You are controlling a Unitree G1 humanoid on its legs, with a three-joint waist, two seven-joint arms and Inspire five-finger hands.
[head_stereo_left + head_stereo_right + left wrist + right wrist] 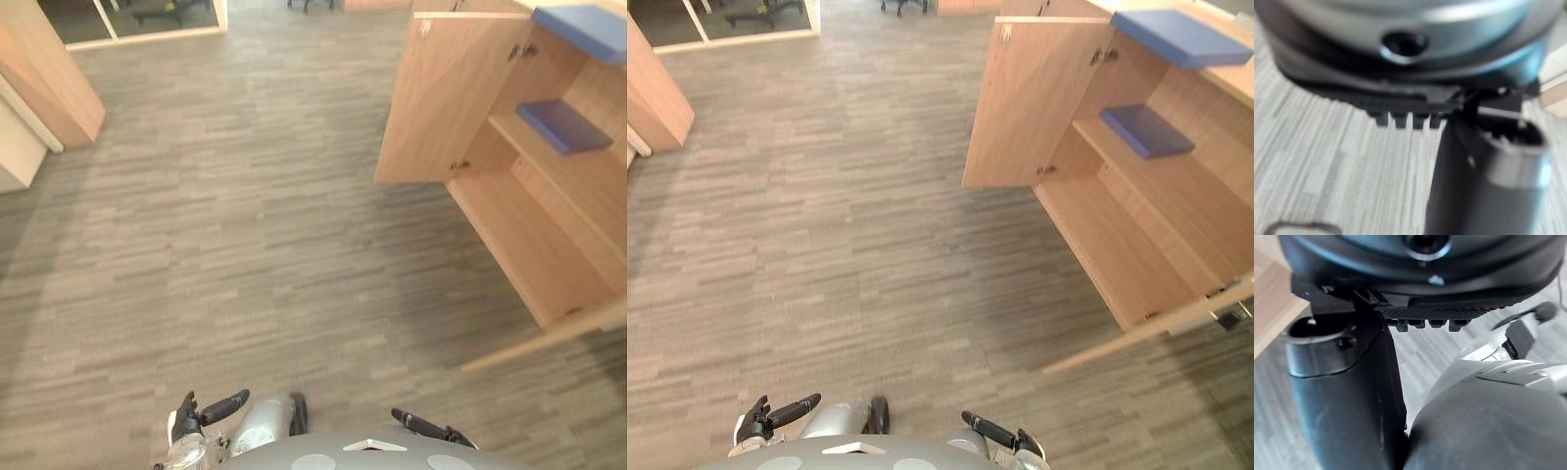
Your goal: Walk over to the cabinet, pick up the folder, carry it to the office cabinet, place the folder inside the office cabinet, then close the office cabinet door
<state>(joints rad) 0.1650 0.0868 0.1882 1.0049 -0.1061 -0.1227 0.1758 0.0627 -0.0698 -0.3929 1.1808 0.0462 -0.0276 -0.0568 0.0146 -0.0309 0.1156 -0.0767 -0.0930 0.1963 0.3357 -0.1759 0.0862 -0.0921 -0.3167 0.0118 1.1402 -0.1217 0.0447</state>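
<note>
The wooden office cabinet stands at the right with both doors swung open; the far door juts out over the floor. A dark blue folder lies flat on its middle shelf, and a lighter blue folder lies on the cabinet's top. My left hand and right hand hang low at the bottom of the eye views, well short of the cabinet. Both have straight fingers and hold nothing. The left wrist view shows my left hand over bare floor.
Grey striped floor stretches between me and the cabinet. The near cabinet door sticks out low at the right. Another wooden cabinet and a white unit stand at the far left, with a glass-fronted doorway behind.
</note>
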